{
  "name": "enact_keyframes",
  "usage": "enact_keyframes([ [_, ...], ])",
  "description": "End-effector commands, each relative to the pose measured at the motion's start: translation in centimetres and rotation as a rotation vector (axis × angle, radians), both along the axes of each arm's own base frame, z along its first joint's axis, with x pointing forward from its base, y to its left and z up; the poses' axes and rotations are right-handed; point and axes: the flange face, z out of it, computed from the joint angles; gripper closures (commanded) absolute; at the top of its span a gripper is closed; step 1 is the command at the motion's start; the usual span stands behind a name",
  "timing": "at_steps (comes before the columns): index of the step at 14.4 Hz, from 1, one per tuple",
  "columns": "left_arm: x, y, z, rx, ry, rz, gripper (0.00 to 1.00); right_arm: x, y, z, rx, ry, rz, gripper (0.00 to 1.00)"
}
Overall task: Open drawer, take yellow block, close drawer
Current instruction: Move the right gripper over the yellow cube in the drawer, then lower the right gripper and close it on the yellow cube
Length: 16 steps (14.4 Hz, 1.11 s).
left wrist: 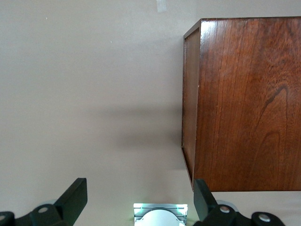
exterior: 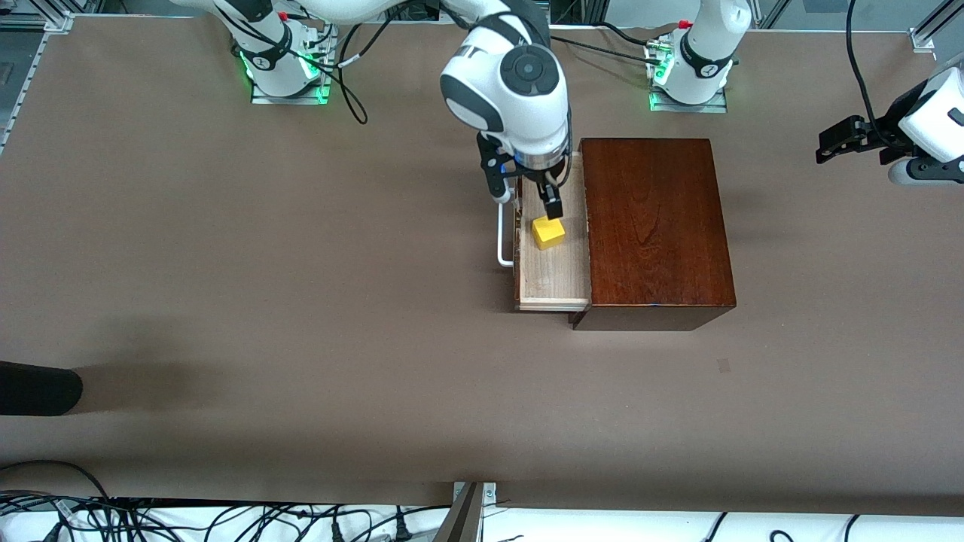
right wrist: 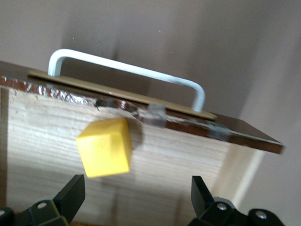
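The right arm comes in from its base at the top of the front view and bends down over the pulled-out drawer (exterior: 553, 263), so that the right gripper (exterior: 531, 197) hangs well above the tray's floor with its fingers (right wrist: 70, 193) spread wide and holding nothing; in the right wrist view the two dark fingertips stand well apart, on either side of the open space before the cube. The drawer juts from the side of the wooden box (exterior: 654, 226) that faces the right arm's end of the table (exterior: 226, 301), its pale-wood floor bare apart from one thing, and its white loop handle (exterior: 503, 237) stands out from the dark reddish-brown front panel. The yellow block (exterior: 548, 232) sits on the drawer floor, close to the front panel and the handle, slightly turned against the grain of the wood, and just nearer the front camera than the right gripper, which does not touch it. The wooden box, glossy and dark brown, rests flat on the table with its grained top showing in the left wrist view. Toward the left arm's end of the table, the left arm waits with the left gripper (exterior: 847, 139) raised over bare table clear of the box, its fingers (left wrist: 75, 197) parted wide and empty.
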Motion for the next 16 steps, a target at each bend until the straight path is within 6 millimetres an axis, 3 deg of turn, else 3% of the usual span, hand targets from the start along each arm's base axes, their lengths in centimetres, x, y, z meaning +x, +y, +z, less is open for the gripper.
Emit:
enact_keyframes([
  [1,0.6,-0.1,0.6,-0.025,-0.009,-0.006,0.0,1.0,0.5,-1.1,0.016,-0.008,-0.033,0.0],
  [16,0.7,-0.2,0.7,-0.023,-0.013,-0.003,0.0,3.0,0.3,-3.3,0.055,-0.067,-0.057,0.0],
])
